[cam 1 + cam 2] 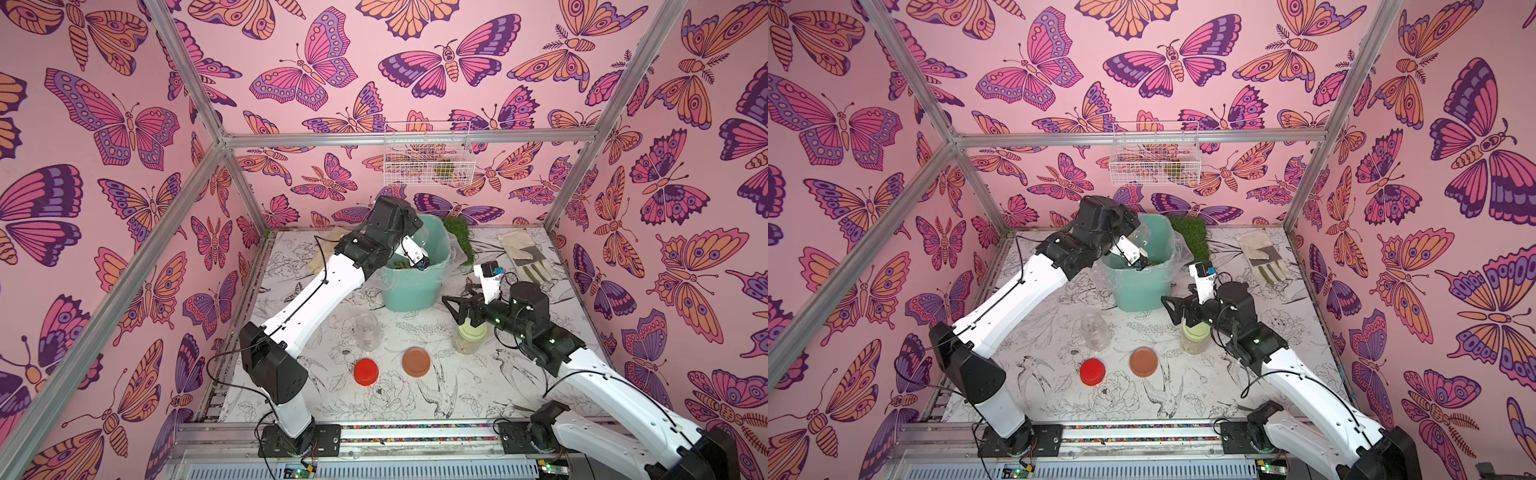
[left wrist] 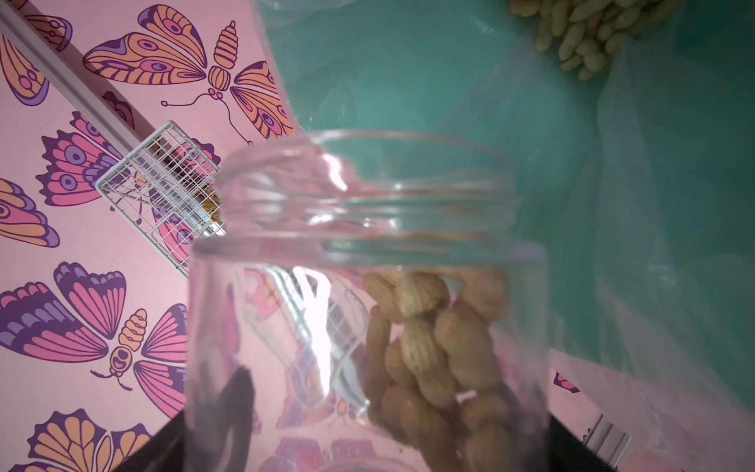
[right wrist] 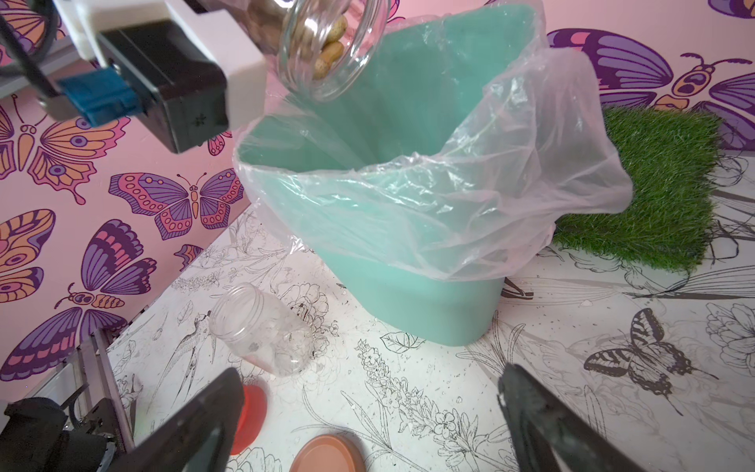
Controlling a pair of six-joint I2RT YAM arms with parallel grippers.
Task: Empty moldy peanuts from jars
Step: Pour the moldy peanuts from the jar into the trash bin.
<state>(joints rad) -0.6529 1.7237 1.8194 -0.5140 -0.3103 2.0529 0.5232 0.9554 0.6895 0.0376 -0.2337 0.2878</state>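
Note:
My left gripper (image 1: pixel 411 231) is shut on a clear lidless jar (image 2: pixel 367 245), tipped mouth-down over the teal bin (image 1: pixel 411 291). Beige moldy peanuts (image 2: pixel 433 347) sit inside that jar, and more (image 2: pixel 592 32) lie in the bin. Another clear jar (image 1: pixel 368 330) stands lidless in the middle of the table. A third jar (image 1: pixel 470 336), with a pale green lid, holds peanuts. My right gripper (image 3: pixel 367 429) hangs open just above and behind it, holding nothing. A red lid (image 1: pixel 366 371) and a brown lid (image 1: pixel 416 361) lie flat near the front.
The bin has a loose clear plastic liner (image 3: pixel 510 184). A green grass mat (image 1: pixel 459 241) leans behind it. A work glove (image 1: pixel 525 255) lies at the back right and a pale one (image 1: pixel 324 253) behind my left arm. A white wire basket (image 1: pixel 428 153) hangs on the back wall.

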